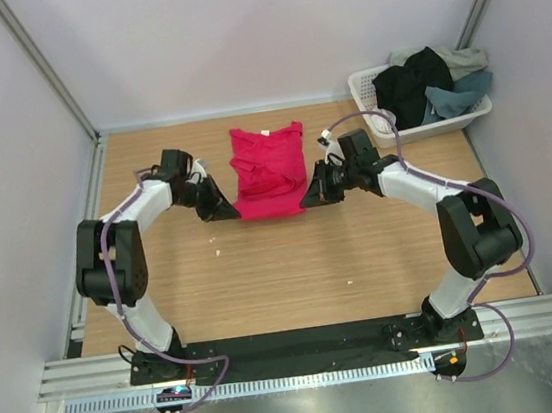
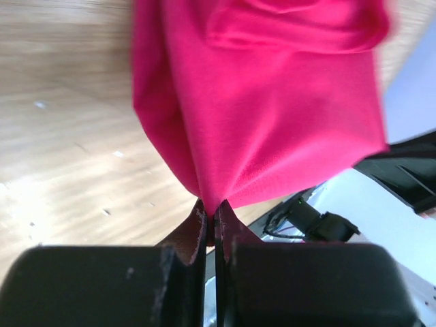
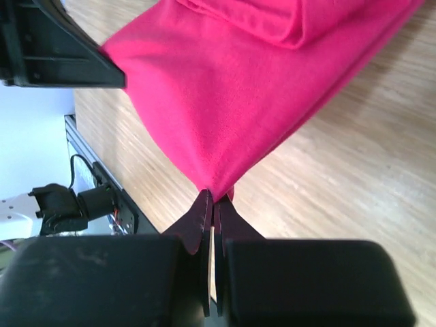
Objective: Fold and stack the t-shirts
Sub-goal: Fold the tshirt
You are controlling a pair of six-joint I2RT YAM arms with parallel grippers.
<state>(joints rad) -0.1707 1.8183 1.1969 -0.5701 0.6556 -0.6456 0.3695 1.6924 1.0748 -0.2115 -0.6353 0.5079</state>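
The right gripper (image 3: 212,204) pinches a corner of the crimson-pink t-shirt (image 3: 252,88), which spreads ahead over the worktop (image 3: 354,184).

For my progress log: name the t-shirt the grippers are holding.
The crimson-pink t-shirt, pinched at its near corners by the left gripper and right gripper; the other shirts lie heaped in the white basket.
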